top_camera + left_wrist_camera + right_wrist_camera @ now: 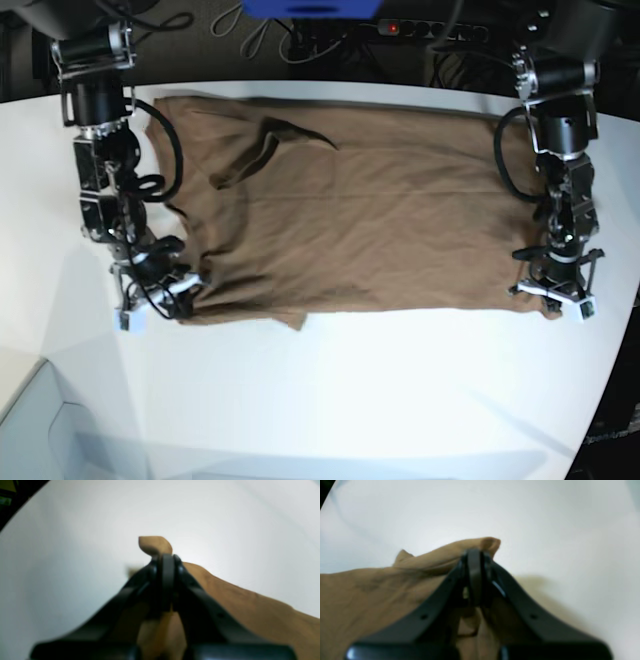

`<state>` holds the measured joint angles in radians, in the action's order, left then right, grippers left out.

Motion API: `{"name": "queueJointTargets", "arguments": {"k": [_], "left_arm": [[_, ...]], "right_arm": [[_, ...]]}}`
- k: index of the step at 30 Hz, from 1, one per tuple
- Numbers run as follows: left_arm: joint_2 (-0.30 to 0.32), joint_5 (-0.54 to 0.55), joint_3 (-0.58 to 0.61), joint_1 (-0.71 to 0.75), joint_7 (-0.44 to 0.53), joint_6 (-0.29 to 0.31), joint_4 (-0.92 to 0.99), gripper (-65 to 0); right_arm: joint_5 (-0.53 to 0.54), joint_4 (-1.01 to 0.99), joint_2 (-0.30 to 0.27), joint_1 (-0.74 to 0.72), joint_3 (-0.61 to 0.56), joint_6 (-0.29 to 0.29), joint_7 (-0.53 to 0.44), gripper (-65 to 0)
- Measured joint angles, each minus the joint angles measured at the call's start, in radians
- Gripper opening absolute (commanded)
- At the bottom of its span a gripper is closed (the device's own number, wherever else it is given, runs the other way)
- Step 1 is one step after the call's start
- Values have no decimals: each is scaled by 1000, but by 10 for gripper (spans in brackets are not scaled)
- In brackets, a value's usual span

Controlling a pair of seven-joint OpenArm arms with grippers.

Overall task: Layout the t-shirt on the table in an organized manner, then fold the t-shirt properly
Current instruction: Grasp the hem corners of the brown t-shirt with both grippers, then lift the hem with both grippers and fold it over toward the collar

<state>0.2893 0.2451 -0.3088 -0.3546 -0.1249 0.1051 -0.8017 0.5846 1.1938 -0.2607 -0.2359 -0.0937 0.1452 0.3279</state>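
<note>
The brown t-shirt [370,210] lies spread across the white table [380,390], with a fold near its far left part and wrinkles at its near left corner. My right gripper [170,298] is at that near left corner. In the right wrist view my right gripper [475,555] is shut on a bunched edge of the t-shirt [370,592]. My left gripper [552,292] sits at the near right corner. The left wrist view shows my left gripper [167,562] shut on the t-shirt [250,605], with a small flap poking past the tips.
A power strip [430,30], cables and a blue object [310,8] lie beyond the table's far edge. The table's near edge curves away at the lower left and lower right. Both arms stand at the table's far corners.
</note>
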Motion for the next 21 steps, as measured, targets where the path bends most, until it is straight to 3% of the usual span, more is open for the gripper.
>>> {"name": "queueJointTargets", "arguments": {"k": [10, 16, 21], "left_arm": [[6, 94, -1, 122, -86, -5, -251, -647], [-4, 154, -53, 201, -86, 1, -370, -647], [0, 188, -94, 259, -96, -3, -413, -647]], "right_arm": [[2, 224, 3, 153, 72, 1, 1, -650], [3, 351, 3, 249, 120, 1, 0, -650], [3, 404, 3, 329, 138, 2, -81, -650]]}}
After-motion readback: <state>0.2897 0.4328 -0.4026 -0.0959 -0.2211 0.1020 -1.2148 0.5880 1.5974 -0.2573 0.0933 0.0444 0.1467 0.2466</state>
